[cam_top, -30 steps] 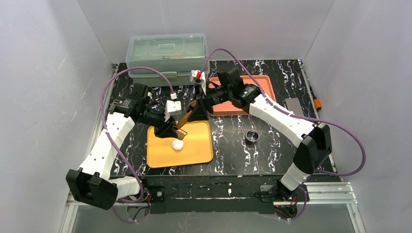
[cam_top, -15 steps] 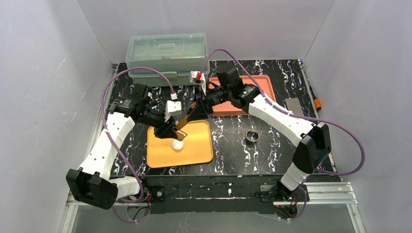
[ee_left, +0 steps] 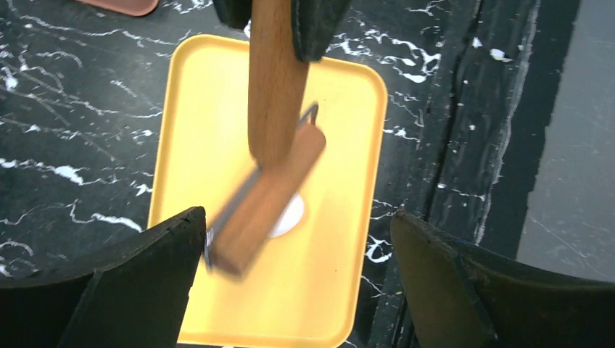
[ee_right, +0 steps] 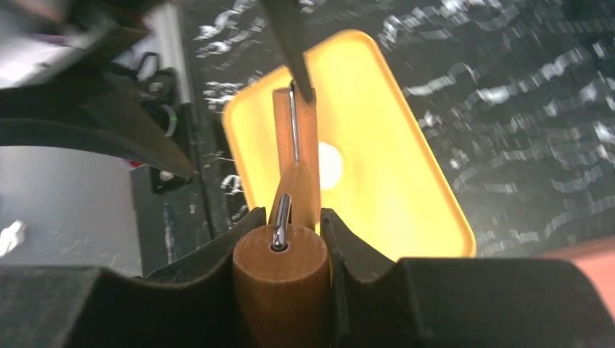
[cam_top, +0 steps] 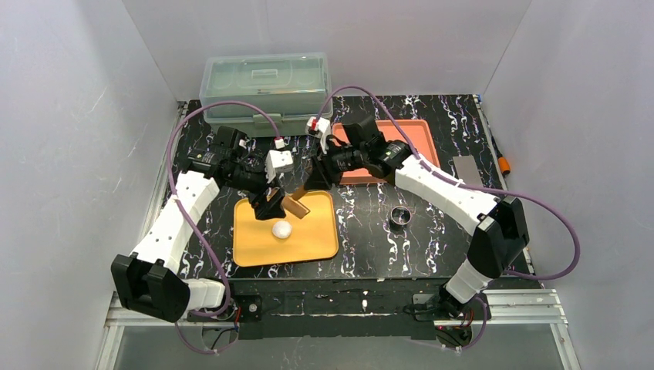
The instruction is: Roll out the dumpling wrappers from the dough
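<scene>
Two trays: yellow tray (cam_top: 316, 240) and, behind it, pink tray (cam_top: 423, 137). One dough lump (cam_top: 281, 229) on the yellow, one wooden roller (cam_top: 296, 205) above it, one metal ring (cam_top: 399, 216) beside it, one lidded box (cam_top: 266, 89).

Even, soft light fills the top view, shadows faint. The left wrist view shows the roller (ee_left: 265, 210) motion-blurred. In the right wrist view the table (ee_right: 522, 87) smears and the tray (ee_right: 391, 181) glares.
</scene>
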`<action>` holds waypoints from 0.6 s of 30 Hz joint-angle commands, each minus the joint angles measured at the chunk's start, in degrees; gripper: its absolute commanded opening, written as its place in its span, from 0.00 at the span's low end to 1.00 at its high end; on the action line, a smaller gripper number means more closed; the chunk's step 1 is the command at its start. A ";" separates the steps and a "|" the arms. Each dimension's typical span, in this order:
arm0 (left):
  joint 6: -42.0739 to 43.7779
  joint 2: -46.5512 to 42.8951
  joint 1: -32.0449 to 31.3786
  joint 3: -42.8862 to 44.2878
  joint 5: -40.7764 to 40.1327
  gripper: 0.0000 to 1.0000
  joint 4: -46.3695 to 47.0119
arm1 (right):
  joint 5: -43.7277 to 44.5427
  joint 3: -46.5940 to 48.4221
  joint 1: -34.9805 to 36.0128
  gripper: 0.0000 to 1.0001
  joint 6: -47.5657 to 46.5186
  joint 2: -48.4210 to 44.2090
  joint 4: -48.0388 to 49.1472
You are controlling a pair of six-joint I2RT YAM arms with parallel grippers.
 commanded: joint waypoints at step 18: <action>-24.95 -4.47 11.25 -6.46 -24.03 0.98 11.26 | 33.27 -11.07 16.45 0.01 -17.21 -11.89 8.82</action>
